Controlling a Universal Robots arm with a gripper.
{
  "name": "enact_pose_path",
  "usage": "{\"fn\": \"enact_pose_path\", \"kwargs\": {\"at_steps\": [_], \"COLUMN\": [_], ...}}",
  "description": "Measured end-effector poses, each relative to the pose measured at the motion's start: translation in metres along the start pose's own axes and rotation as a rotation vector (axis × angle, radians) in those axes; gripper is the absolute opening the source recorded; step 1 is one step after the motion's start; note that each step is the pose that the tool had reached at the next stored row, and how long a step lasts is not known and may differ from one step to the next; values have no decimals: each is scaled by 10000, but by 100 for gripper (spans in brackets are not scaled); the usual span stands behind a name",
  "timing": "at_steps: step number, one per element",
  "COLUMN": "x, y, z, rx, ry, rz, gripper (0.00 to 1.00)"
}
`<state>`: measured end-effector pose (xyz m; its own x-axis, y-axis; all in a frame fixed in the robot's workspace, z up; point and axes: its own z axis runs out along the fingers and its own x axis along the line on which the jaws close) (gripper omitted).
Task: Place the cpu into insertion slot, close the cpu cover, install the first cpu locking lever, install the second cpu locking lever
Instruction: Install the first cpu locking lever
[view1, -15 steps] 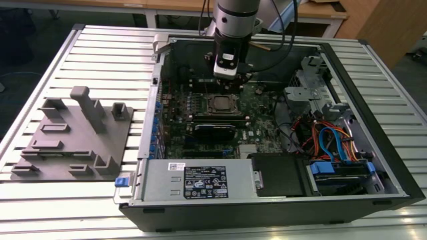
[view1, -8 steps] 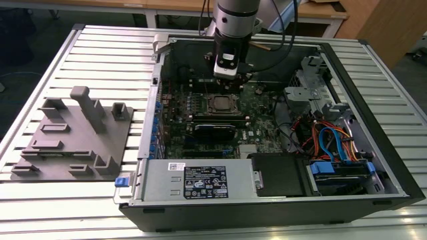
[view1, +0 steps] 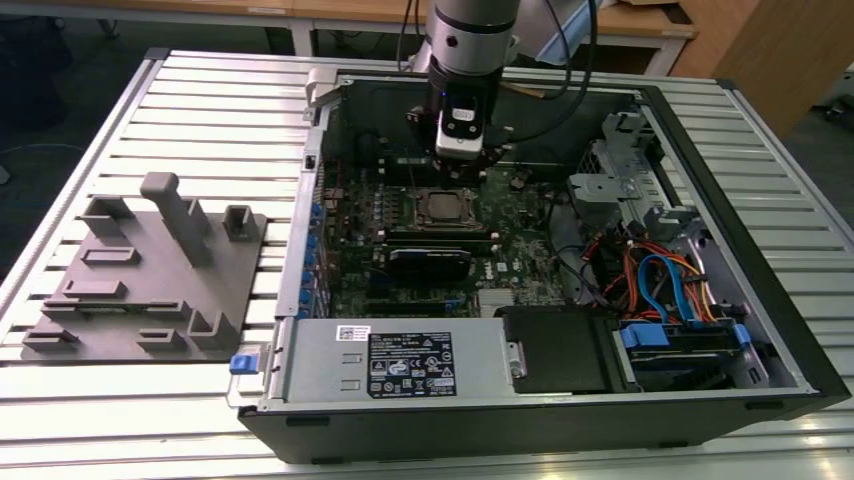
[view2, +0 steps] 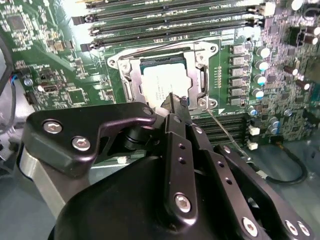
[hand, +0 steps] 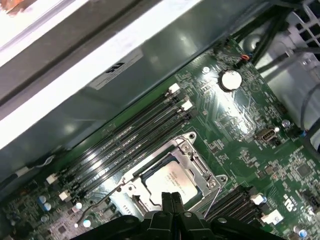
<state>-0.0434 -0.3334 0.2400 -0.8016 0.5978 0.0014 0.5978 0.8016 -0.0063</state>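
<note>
Cpu (view2: 161, 82) sits flat in its socket on the motherboard (view2: 45, 60), w/ the cpu cover (view2: 202, 75) lying down around it as a silvery frame and the chip top showing thru the window; in the exterior view that's mid-board inside the open pc case (view1: 787, 330). Tool (view2: 177, 101) hangs just above the socket's edge, fingers pressed together w/ nothing between them. Handling, as a judgement: chip is light, stiff, fragile underneath, so edges only & no sideways drag; cover is thin sheet metal, prob. springy on its hinge, best pushed on the frame rim, not on the chip. A thin wire lever (view2: 226, 131) slants out from the socket corner near the tool tip and looks unlatched; likely stiff, springy & slippery, so take it near the free end. Containers: case holds the board, a black drive bay (view1: 567, 350), blue & orange cables (view1: 661, 280) & a grey metal box w/ label (view1: 400, 365); it stands on the slatted desk (view1: 174, 100), a grey fixture block (view1: 134, 290) beside it at the exterior view's left
</note>
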Motion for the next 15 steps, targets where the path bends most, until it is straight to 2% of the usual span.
{"fn": "enact_pose_path", "kwargs": {"at_steps": [8,15], "x": [4,15], "y": [-2,-11], "z": [0,0], "rx": [2,2], "ry": [-5,-9], "rz": [-871,-1336], "gripper": [10,10]}}
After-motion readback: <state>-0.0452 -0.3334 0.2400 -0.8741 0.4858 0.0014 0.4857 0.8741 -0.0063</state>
